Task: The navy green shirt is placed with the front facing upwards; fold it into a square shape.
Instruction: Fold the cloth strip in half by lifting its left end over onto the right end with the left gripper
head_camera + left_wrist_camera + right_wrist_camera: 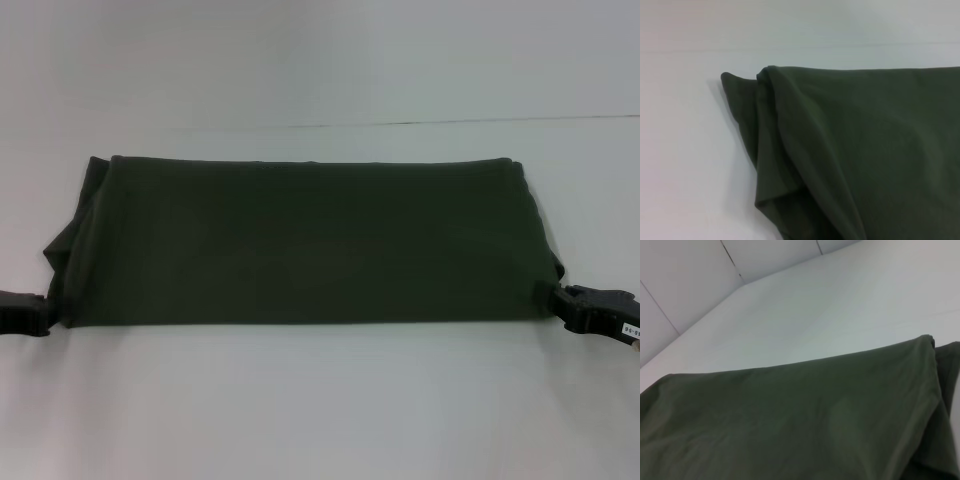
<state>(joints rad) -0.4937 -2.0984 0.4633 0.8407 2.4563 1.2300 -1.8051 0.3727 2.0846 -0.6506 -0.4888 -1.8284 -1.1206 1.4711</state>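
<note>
The dark olive-green cotton shirt (310,240) is lying as a wide folded band across the middle of the white tabletop (320,410), plain side up, with loose layers bunching at both short ends. Judging from this, the step in hand is pulling the folded shirt nearer, and doing it well would mean keeping both near corners level and drawing the cloth taut so the ends are not sagging. The black left hand (40,312) is sitting low at the shirt's near corner toward the tabletop's left edge, reaching in sideways. The black right hand (562,298) is mirroring it at the opposite near corner, touching the cloth. The right is gripping fabric; I cannot tell whether the left is.
</note>
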